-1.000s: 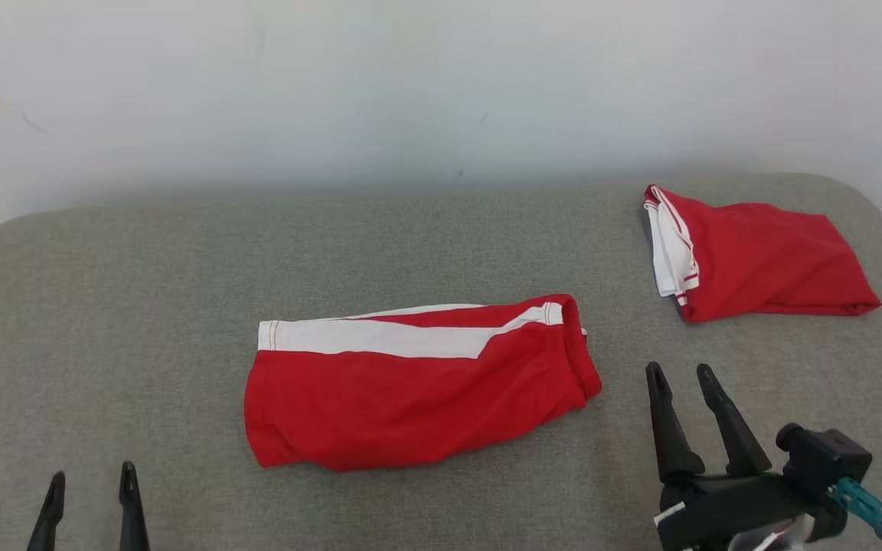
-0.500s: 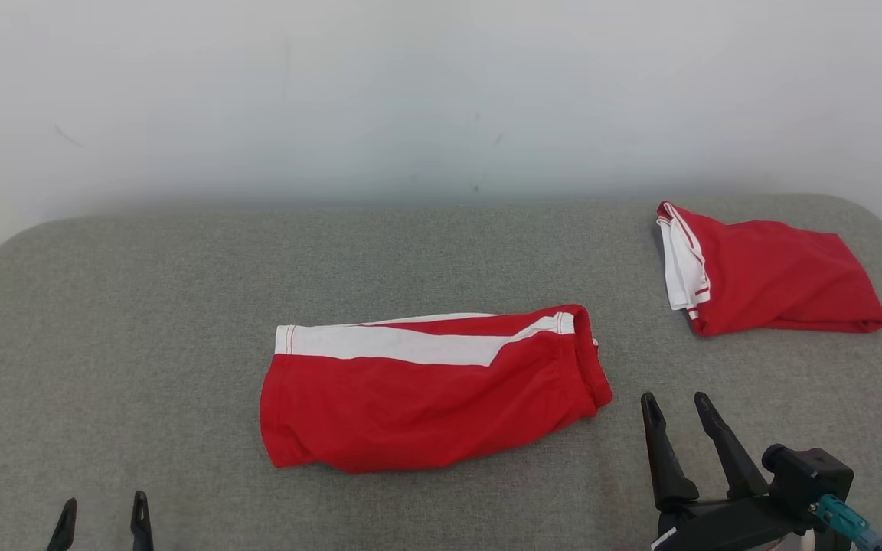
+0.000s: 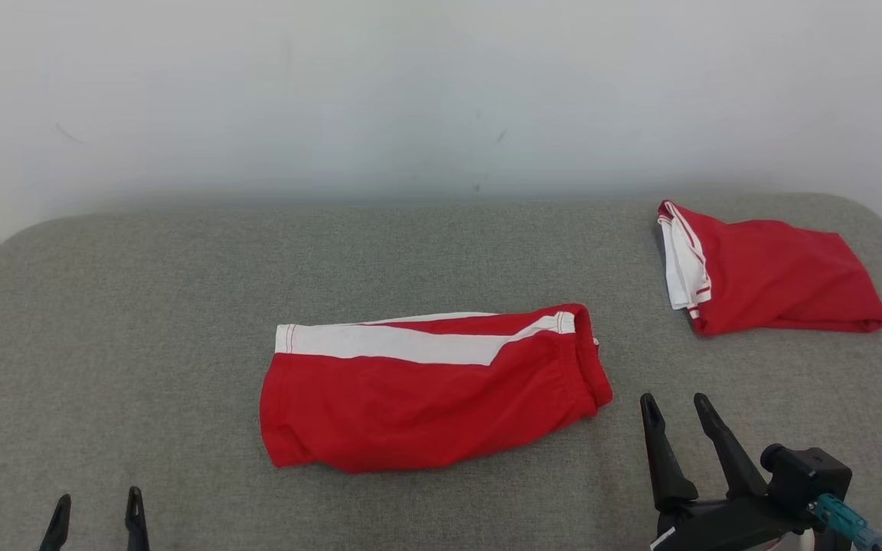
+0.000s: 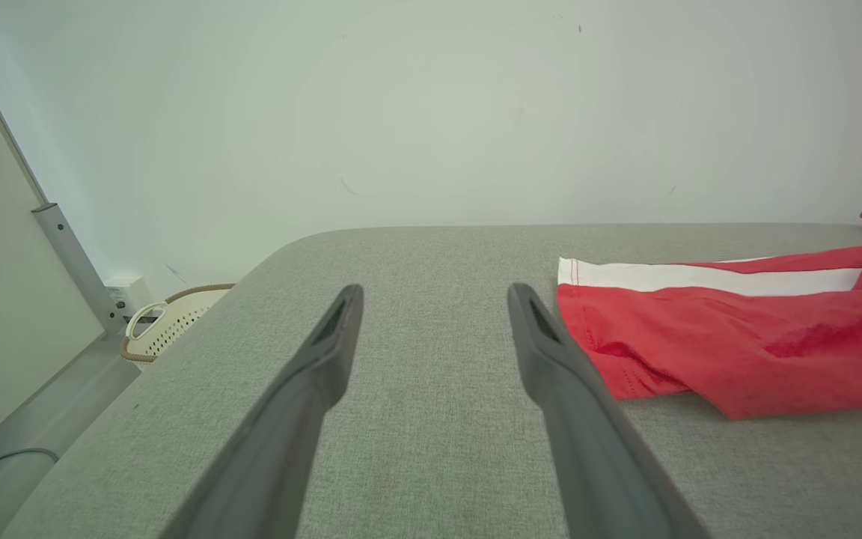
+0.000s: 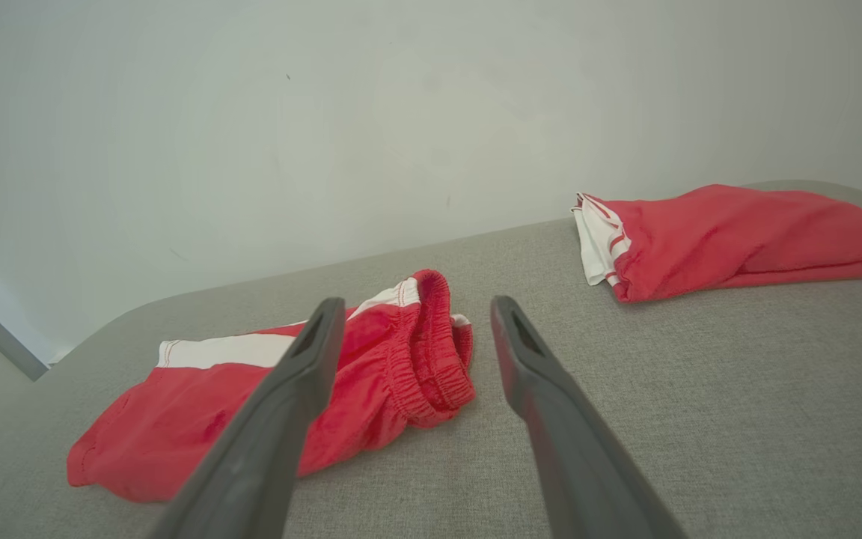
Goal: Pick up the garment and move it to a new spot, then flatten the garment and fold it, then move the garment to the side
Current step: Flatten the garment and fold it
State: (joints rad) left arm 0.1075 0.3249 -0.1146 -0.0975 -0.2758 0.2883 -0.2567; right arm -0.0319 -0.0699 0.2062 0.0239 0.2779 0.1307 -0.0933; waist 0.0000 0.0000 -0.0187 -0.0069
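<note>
The garment, red shorts with a white side stripe, lies folded flat in the middle of the grey padded table. Its elastic waistband points right. It also shows in the left wrist view and the right wrist view. My right gripper is open and holds nothing, low over the table just right of the waistband; in the right wrist view its fingers frame that waistband end. My left gripper is open and holds nothing at the near left, well clear of the shorts' leg end.
A second red and white garment lies folded at the table's far right corner, also in the right wrist view. A white wall stands behind the table. A pale perforated basket sits on the floor past the table's left end.
The head camera shifted over the first half second, so the whole picture slid down and slightly right. Both garments lie as before. Both grippers stay open.
</note>
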